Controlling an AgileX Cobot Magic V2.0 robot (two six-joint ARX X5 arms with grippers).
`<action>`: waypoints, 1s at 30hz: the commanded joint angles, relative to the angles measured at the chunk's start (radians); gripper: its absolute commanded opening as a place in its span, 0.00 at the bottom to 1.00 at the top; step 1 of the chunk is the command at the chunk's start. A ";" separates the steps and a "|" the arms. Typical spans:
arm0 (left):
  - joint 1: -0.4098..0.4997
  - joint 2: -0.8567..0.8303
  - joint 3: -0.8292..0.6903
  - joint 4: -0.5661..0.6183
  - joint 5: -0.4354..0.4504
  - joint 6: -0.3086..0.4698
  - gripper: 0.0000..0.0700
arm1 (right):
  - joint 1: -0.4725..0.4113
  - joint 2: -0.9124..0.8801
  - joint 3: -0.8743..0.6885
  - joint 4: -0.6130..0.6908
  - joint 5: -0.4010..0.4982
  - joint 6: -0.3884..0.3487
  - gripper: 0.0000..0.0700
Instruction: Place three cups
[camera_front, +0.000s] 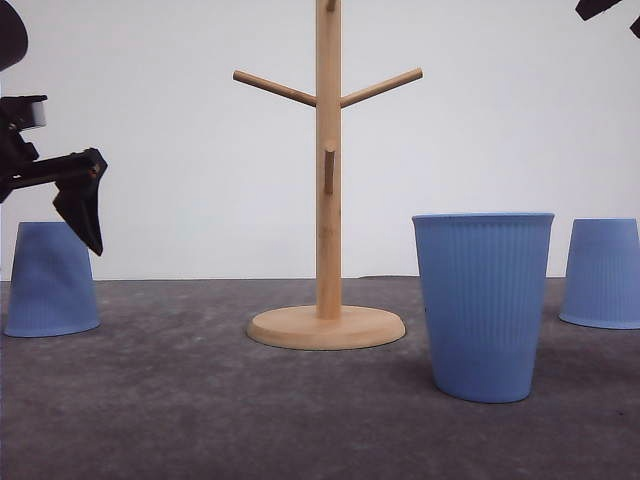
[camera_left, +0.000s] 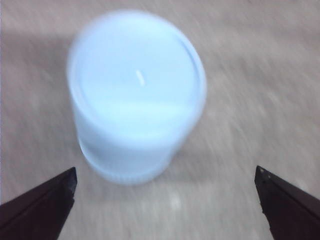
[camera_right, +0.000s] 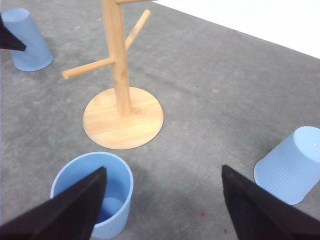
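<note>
Three light-blue ribbed cups stand on the grey table. The left cup (camera_front: 50, 280) is upside down, and my left gripper (camera_front: 88, 210) hovers open just above it. In the left wrist view that cup (camera_left: 135, 95) is blurred, beyond the open gripper (camera_left: 165, 200) and toward one finger. The middle cup (camera_front: 483, 305) is upright, right of the stand. The right cup (camera_front: 603, 272) is upside down. High above the table, my right gripper (camera_right: 162, 200) is open and empty, with the upright cup (camera_right: 95, 192) by one finger and the inverted cup (camera_right: 292, 165) near the other.
The wooden pegged stand (camera_front: 327, 200) rises from a round base (camera_front: 326, 327) at the table's centre, with pegs pointing left, right and forward. In the right wrist view the stand (camera_right: 120, 75) lies between the far left cup (camera_right: 27, 40) and the near cups. A white wall is behind.
</note>
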 joint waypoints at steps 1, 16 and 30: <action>0.002 0.028 0.016 0.031 -0.014 -0.004 1.00 | 0.005 0.004 0.015 0.012 -0.001 0.021 0.67; 0.005 0.144 0.016 0.203 -0.046 0.003 1.00 | 0.005 0.004 0.015 0.013 0.002 0.026 0.66; 0.005 0.172 0.016 0.217 -0.047 0.014 0.69 | 0.005 0.004 0.015 0.013 0.002 0.028 0.66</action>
